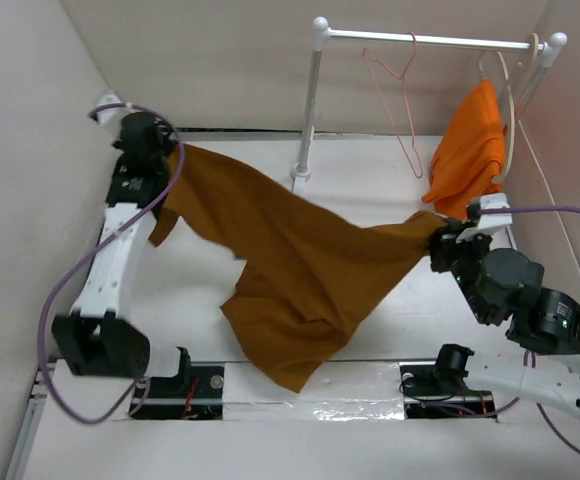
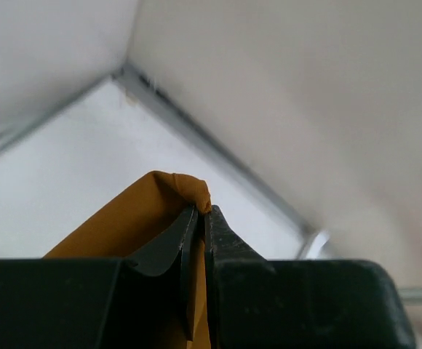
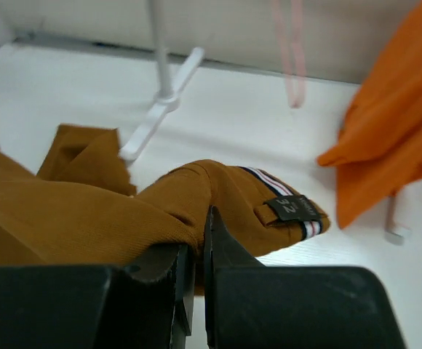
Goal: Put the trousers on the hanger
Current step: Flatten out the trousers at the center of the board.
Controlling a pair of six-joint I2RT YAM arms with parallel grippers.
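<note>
Ochre trousers (image 1: 300, 270), soft, light and limp, sag between the left pincer (image 2: 202, 214), gripping a fold, and the right pincer (image 3: 198, 218), gripping beside the striped waistband (image 3: 287, 195), likely the firmest hold.

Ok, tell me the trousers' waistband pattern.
Waistband: white with red stripes, clearest in the right wrist view.

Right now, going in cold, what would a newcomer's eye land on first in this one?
The ochre-brown trousers dominate, stretched across the middle between both arms: the left end effector pinches a fold at far left, the right end effector is shut on the waistband end at right. Behind, the pink hanger hangs bare on the white rail, beside an orange garment.
</note>
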